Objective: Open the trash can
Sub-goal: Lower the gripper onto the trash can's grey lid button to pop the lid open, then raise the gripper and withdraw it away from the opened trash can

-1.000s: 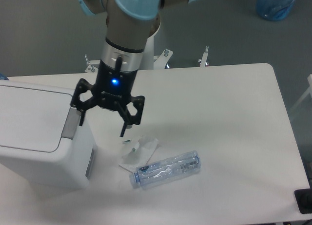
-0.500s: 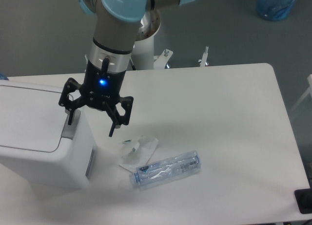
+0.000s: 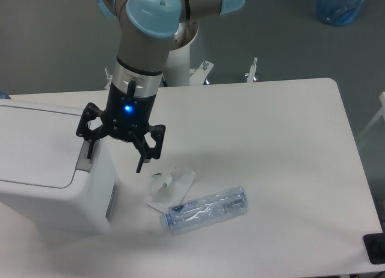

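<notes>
Gripper (image 3: 114,157), fingers spread open, hangs over the right edge of the lidded trash can (image 3: 48,169) at left of frame.

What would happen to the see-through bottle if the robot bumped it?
The clear bottle lies on its side on the table, so it would probably roll. It looks empty and thin-walled, so likely light, skidding easily, and it might dent if squeezed.

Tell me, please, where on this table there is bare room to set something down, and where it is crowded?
The table is bare across its right half, from the far edge to the near edge right of the clear bottle. The left is crowded: the trash can fills the left end, the open gripper hangs at its grey button, and crumpled wrapper lies beside the bottle.
</notes>
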`<state>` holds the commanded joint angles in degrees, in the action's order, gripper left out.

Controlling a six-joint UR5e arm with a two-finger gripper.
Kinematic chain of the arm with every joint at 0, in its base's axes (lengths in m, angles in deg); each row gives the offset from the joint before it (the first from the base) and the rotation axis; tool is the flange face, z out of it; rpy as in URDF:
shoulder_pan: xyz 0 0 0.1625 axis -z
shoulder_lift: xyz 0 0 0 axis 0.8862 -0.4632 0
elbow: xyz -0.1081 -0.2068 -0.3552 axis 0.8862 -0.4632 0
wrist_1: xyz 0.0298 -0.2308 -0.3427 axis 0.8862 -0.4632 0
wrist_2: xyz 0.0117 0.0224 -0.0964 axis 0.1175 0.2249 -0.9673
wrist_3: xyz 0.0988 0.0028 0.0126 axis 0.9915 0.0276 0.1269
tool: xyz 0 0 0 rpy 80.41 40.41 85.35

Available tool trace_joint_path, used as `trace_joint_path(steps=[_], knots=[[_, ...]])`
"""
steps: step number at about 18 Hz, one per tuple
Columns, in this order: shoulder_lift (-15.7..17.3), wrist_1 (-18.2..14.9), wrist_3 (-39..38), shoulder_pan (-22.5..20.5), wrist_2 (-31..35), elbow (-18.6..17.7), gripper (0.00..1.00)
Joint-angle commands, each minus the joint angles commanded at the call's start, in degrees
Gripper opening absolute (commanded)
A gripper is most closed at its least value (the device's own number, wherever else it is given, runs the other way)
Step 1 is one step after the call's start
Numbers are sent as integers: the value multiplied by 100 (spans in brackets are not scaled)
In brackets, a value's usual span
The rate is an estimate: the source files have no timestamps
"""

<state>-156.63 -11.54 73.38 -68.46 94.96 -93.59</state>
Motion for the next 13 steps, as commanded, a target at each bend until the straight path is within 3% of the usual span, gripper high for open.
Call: trace_joint_path(steps=[13], knots=[[26,-26,-53,-70,-18,79,100]])
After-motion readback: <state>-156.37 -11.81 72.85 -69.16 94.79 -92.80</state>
